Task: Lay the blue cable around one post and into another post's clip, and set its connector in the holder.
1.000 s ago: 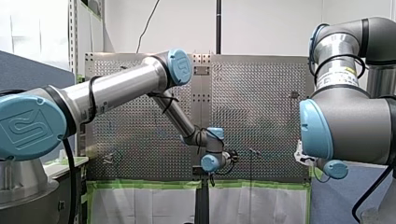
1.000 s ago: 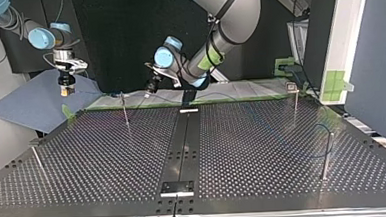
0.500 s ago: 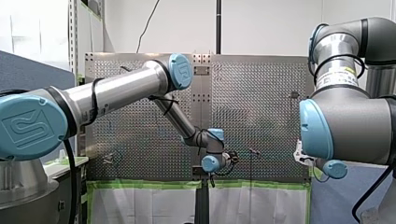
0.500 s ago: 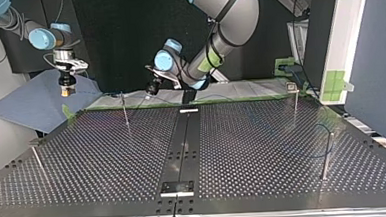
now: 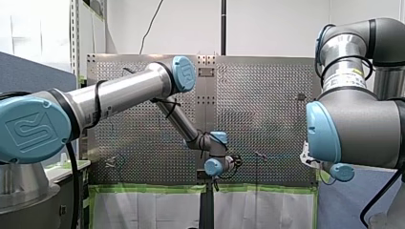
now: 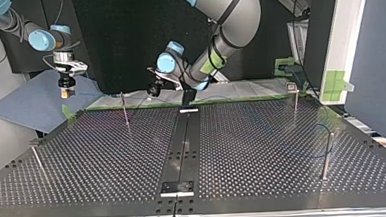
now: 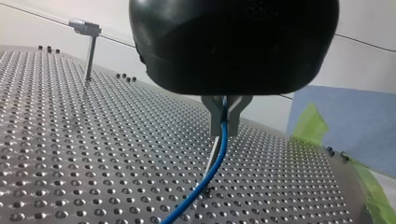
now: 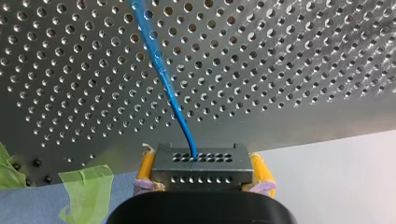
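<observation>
Over the perforated steel table, my left gripper, edged slightly rightward in the top view, pinches the thin blue cable; my yellow-padded right gripper clamps its dark, holed connector.

In the front view you face a white wall with a black pole running up it and a grey-blue partition at the left. In the top view you see a black backdrop and, at the right, a white panel patched with green tape.
</observation>
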You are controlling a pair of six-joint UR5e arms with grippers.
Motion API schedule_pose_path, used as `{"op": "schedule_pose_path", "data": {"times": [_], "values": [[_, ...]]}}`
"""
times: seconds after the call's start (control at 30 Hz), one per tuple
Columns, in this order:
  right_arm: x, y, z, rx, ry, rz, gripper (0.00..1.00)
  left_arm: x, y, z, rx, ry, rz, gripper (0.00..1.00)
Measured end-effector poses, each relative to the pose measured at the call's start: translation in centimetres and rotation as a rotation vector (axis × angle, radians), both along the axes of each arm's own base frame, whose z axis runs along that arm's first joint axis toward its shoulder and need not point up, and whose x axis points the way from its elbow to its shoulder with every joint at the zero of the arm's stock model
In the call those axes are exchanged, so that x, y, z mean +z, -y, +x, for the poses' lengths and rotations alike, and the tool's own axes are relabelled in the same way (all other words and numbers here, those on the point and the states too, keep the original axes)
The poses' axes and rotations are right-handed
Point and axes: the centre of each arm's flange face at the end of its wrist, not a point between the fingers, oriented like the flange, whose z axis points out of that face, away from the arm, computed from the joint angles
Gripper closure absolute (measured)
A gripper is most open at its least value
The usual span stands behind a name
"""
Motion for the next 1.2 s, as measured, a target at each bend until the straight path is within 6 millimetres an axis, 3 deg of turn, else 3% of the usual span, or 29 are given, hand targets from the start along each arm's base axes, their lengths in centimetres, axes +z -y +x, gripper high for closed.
{"op": "schedule_pose_path", "data": {"times": [0.3, 0.33, 0.37, 0.4, 0.47, 0.5, 0.53, 0.57, 0.97, 1.2], "values": [[0.2, 0.4, 0.7, 0.014, -0.002, -0.007, 1.0, 0.3, 0.6, -0.1, -0.022, 0.0, -0.033, 0.93], [0.2, 0.4, 0.7, 0.015, -0.003, -0.007, 1.0, 0.4, 0.6, -0.1, -0.024, 0.0, -0.034, 0.9], [0.2, 0.4, 0.8, 0.015, -0.004, -0.007, 1.0, 0.4, 0.7, -0.1, -0.025, 0.001, -0.034, 0.81], [0.2, 0.4, 0.8, 0.016, -0.004, -0.006, 1.0, 0.4, 0.7, -0.1, -0.026, 0.001, -0.033, 0.81], [0.2, 0.4, 0.9, 0.017, -0.005, -0.006, 1.0, 0.4, 0.7, -0.1, -0.028, 0.002, -0.026, 0.53], [0.2, 0.4, 0.9, 0.017, -0.005, -0.006, 1.0, 0.3, 0.7, -0.2, -0.029, 0.003, -0.021, 0.53], [0.2, 0.4, 0.9, 0.017, -0.006, -0.006, 1.0, 0.3, 0.6, -0.2, -0.03, 0.002, -0.012, 0.2], [0.2, 0.4, 0.9, 0.018, -0.006, -0.006, 1.0, 0.2, 0.6, -0.2, -0.03, 0.002, -0.005, 0.0], [0.2, 0.3, 1.2, 0.022, -0.01, -0.002, 1.0, -0.3, 0.1, -0.9, -0.062, -0.019, 0.106, 0.0], [0.1, 0.1, 1.7, 0.027, -0.023, 0.003, 1.0, -0.6, 0.8, -2.8, -0.147, -0.021, 0.178, 0.0]]}}
